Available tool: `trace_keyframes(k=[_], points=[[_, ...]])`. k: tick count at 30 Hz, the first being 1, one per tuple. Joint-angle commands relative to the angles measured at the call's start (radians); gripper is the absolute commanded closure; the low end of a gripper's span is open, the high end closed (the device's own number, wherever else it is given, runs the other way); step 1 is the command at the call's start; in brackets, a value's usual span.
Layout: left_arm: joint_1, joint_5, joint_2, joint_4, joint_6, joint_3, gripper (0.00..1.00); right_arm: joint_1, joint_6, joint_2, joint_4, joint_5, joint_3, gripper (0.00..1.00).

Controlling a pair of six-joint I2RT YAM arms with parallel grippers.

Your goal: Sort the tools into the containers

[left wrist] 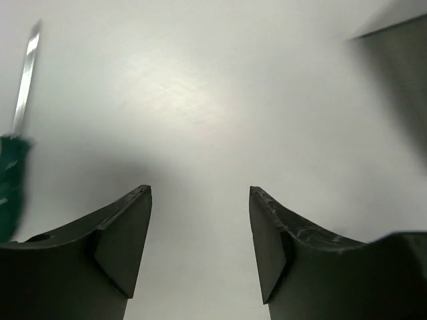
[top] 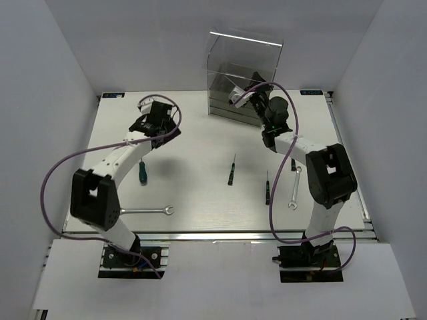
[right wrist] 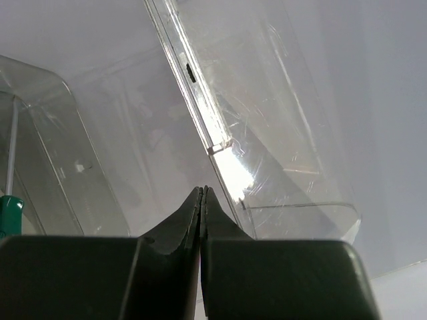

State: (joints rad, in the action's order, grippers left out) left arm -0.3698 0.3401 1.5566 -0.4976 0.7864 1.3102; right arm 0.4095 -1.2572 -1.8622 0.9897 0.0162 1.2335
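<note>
The clear plastic containers (top: 243, 70) stand at the back of the table as one stacked cabinet. My right gripper (top: 235, 97) is at its front, shut on nothing (right wrist: 202, 191), facing the clear drawers (right wrist: 267, 133). A green-handled screwdriver (right wrist: 8, 213) shows through a drawer wall on the left. My left gripper (top: 155, 119) hovers open over bare table (left wrist: 200, 193), with a green-handled screwdriver (left wrist: 12, 180) just to its left. On the table lie screwdrivers (top: 142, 172) (top: 231, 170) (top: 267, 187) and two silver wrenches (top: 150, 211) (top: 294, 191).
Grey walls close in the white table (top: 200, 133) on three sides. A metal rail (top: 213, 235) runs along its near edge. Purple cables (top: 60, 167) loop off both arms. A small dark tool (top: 293, 165) lies beside the right arm.
</note>
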Motion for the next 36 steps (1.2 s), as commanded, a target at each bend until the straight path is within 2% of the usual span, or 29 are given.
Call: trace_keyframes(k=[1, 4, 10, 17, 27, 36], points=[[0.081, 0.021, 0.066, -0.318, -0.038, -0.017, 0.30, -0.001, 0.030, 0.063, 0.075, 0.016, 0.004, 1.00], [0.124, 0.007, 0.105, -0.343, -0.087, -0.023, 0.28, -0.001, 0.033, 0.067, 0.078, 0.019, -0.006, 1.00], [0.127, 0.086, 0.167, -0.418, -0.187, 0.060, 0.27, -0.001, 0.035, 0.075, 0.087, 0.019, -0.026, 1.00], [0.152, 0.155, 0.279, -0.578, -0.110, 0.064, 0.28, -0.001, 0.038, 0.070, 0.096, 0.025, -0.023, 1.00], [0.204, 0.079, 0.299, -0.513, -0.197, 0.023, 0.31, -0.001, 0.041, 0.069, 0.106, 0.024, -0.034, 1.00], [0.272, -0.058, 0.300, -0.409, -0.228, -0.088, 0.49, -0.005, 0.045, 0.072, 0.109, 0.024, -0.034, 1.00]])
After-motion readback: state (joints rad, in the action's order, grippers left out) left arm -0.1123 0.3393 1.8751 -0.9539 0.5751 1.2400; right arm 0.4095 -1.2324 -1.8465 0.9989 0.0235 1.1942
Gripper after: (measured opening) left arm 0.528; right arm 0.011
